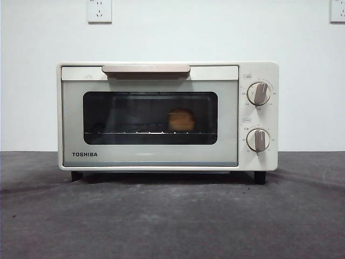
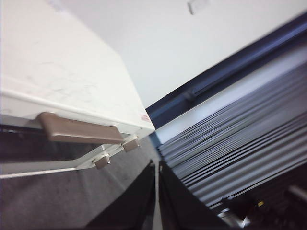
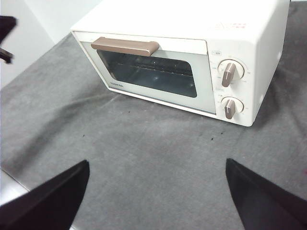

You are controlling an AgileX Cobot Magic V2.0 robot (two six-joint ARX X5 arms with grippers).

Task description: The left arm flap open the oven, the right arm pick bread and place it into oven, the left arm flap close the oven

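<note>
Your oven (image 1: 161, 116) sits shut on the grey surface (image 1: 172, 221), toward its back edge by the white wall, door flush, beige handle (image 1: 145, 69) along the top of the door. The bread (image 1: 181, 120) is inside on the wire rack (image 1: 135, 132), seen through the dark window, right of the window's middle. Two beige knobs (image 1: 259, 93) are stacked on the right panel.

Your right claw (image 3: 156, 191) hangs back from the oven over bare surface near its front edge, jaws spread wide, holding nothing; the oven front faces it, well apart. Your left claw (image 2: 157, 201) is off past the oven's end away from the knobs, up by the top corner, jaws nearly together with only a thin gap, nothing between them, not touching the handle. A black tip of the left arm (image 3: 6, 33) shows in the right wrist view, beyond that same end
</note>
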